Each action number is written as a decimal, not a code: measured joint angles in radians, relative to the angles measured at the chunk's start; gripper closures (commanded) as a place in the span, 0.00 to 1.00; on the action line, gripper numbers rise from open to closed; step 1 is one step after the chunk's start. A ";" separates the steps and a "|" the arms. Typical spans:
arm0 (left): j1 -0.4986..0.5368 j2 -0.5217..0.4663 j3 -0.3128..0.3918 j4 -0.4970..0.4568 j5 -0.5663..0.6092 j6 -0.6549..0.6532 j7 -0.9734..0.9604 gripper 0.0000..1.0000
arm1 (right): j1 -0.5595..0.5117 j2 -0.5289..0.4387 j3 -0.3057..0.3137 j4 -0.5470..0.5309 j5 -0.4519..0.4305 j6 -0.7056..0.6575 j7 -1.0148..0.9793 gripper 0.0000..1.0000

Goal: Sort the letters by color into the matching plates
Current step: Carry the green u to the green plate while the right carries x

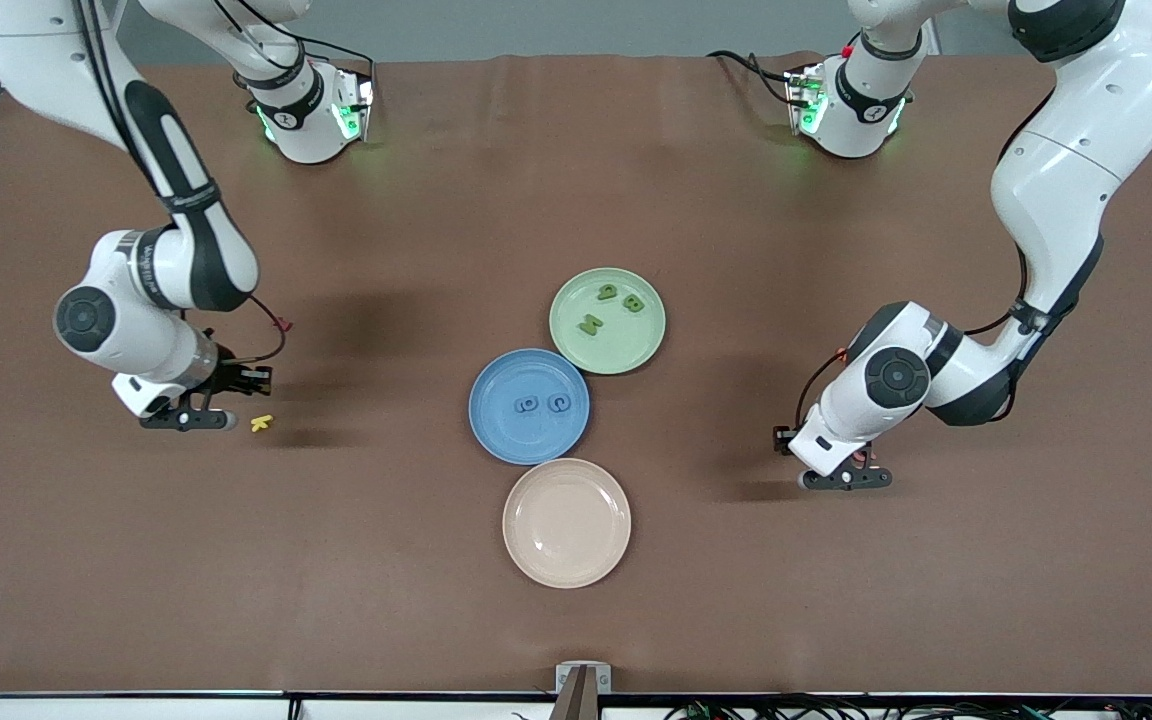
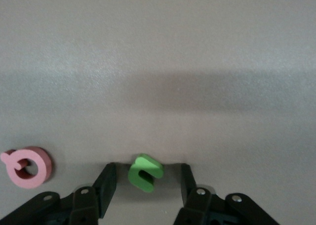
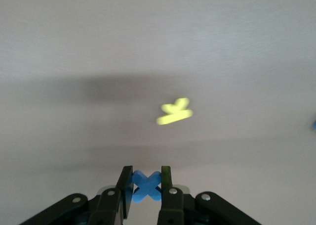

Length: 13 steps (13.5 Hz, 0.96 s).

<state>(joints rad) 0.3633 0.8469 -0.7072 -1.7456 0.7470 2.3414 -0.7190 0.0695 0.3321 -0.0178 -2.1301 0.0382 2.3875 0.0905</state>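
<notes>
My right gripper [image 3: 146, 186] pinched a blue X letter [image 3: 146, 185] near the table's right-arm edge (yellow letter [image 1: 260, 423] beside it). My left gripper [image 2: 145, 181], fingers spread, straddled a green letter [image 2: 145, 173] near the left-arm edge.

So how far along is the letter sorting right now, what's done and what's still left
Done: three green letters lie in the green plate, two blue letters in the blue plate. In hand: the right gripper is shut on a blue X near the yellow letter; the left gripper is open around a green letter on the table. Left: plating both, plus a loose pink letter and another blue one.
</notes>
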 measured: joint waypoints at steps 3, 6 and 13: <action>0.000 0.000 0.005 0.000 0.000 0.010 0.006 0.54 | 0.165 -0.011 0.006 0.016 0.000 -0.017 0.298 1.00; -0.001 -0.001 0.004 0.002 0.000 0.012 0.007 0.66 | 0.323 -0.011 0.008 0.092 0.000 -0.058 0.579 1.00; 0.000 -0.003 0.006 0.003 0.000 0.021 0.008 0.83 | 0.540 0.133 0.007 0.303 0.000 -0.062 1.027 1.00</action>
<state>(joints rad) 0.3631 0.8442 -0.7012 -1.7429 0.7473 2.3620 -0.7114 0.6096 0.4653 -0.0108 -1.8267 0.0386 2.3251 1.1177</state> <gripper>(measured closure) 0.687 0.731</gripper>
